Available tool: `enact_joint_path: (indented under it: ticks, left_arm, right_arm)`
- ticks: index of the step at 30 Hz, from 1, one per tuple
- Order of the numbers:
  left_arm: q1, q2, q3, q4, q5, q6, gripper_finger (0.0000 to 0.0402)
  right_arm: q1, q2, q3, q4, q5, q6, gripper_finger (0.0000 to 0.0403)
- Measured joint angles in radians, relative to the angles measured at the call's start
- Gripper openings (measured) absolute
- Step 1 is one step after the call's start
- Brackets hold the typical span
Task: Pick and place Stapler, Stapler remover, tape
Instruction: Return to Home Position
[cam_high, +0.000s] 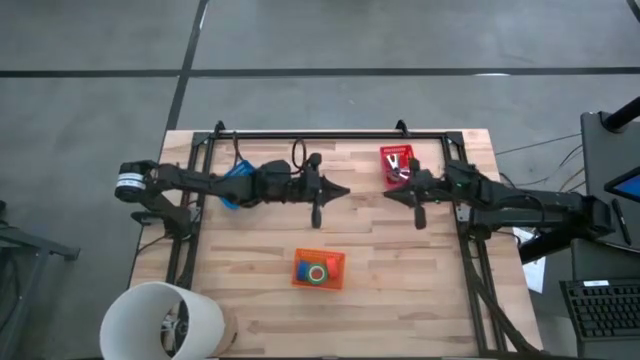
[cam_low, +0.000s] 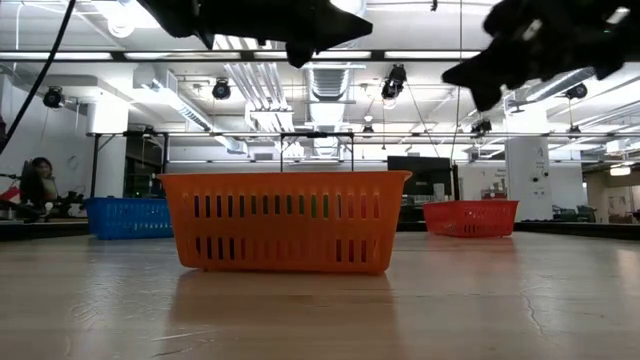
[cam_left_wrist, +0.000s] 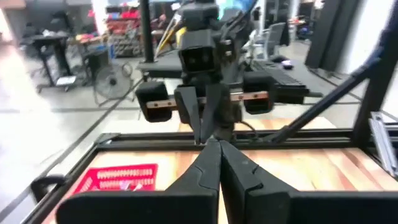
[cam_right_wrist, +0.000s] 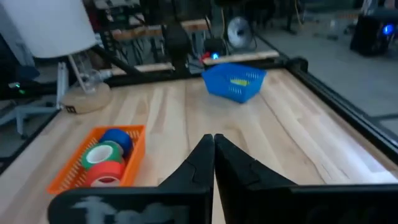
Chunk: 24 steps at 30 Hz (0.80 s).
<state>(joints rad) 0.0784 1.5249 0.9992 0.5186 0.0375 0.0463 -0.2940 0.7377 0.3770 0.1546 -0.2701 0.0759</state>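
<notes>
An orange basket (cam_high: 318, 268) stands at the table's middle near side. It holds a green tape roll (cam_right_wrist: 102, 154), a red roll (cam_right_wrist: 106, 175) and a blue round thing (cam_right_wrist: 118, 138). A red basket (cam_high: 398, 165) at the far right holds small red and silver pieces. A blue basket (cam_right_wrist: 235, 81) at the far left, partly under my left arm, holds something yellow. My left gripper (cam_high: 345, 190) and my right gripper (cam_high: 387, 193) are both shut and empty. They hang high above the table, tips facing each other, beyond the orange basket.
A white lamp shade (cam_high: 160, 320) stands at the table's near left corner. A black metal frame (cam_high: 320, 135) runs along the far edge and both sides. Bare wood (cam_high: 420, 290) lies to the right of the orange basket.
</notes>
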Motion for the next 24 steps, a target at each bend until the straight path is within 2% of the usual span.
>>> enact_joint_path:
  ticks: [6,12,14,16,19,21,24]
  left_arm:
    - [0.003,-0.007,-0.069,0.114,0.054,0.029,0.001]
    - [0.012,-0.058,-0.206,0.192,0.052,-0.068,0.0003]
    - [0.01,-0.067,-0.293,0.287,0.053,-0.104,0.0003]
    - [0.013,-0.068,-0.391,0.45,0.051,-0.124,0.0006]
    - [0.028,-0.073,-0.519,0.675,0.039,-0.067,0.0011]
    - [0.036,-0.073,-0.586,0.741,0.021,-0.04,0.0012]
    - [0.044,-0.072,-0.658,0.79,-0.027,-0.102,0.0011]
  right_arm:
    - [0.002,-0.214,-0.117,0.01,0.004,0.038,0.0008]
    - [0.002,-0.395,-0.216,0.016,0.007,0.086,0.0008]
    - [0.002,-0.441,-0.241,0.019,0.007,0.094,0.0008]
    - [0.002,-0.481,-0.267,0.016,0.007,0.1,0.0008]
    - [0.002,-0.521,-0.302,0.017,0.007,0.099,0.0008]
    - [0.002,-0.536,-0.325,0.018,0.007,0.093,0.0008]
    - [0.002,-0.545,-0.36,0.012,-0.017,0.104,0.0008]
